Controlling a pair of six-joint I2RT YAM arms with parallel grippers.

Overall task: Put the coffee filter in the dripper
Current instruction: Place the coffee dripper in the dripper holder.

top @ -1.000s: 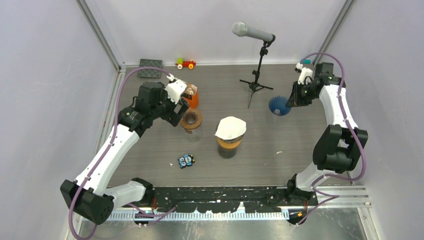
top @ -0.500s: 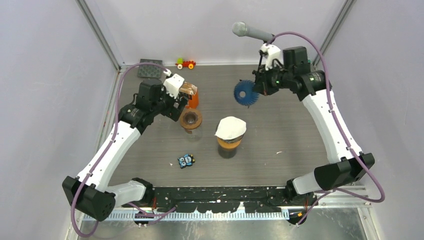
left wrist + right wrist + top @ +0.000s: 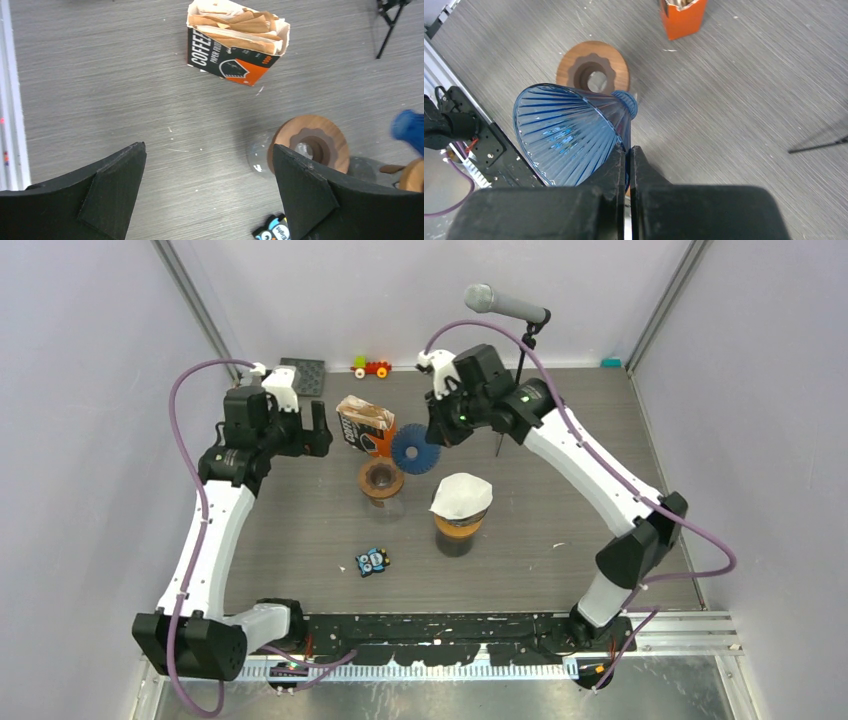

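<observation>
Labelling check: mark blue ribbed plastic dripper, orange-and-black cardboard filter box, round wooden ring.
blue ribbed plastic dripper [image 3: 569,135], right wrist view, ribbed wall.
orange-and-black cardboard filter box [image 3: 227,62], left wrist view, printed side.
round wooden ring [image 3: 337,145], left wrist view, top face.

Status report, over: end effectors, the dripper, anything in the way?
Left end effector open, empty. Right end effector shut on blue dripper, aloft near wooden stand. Filters sit in their box. Nothing between dripper and stand.
</observation>
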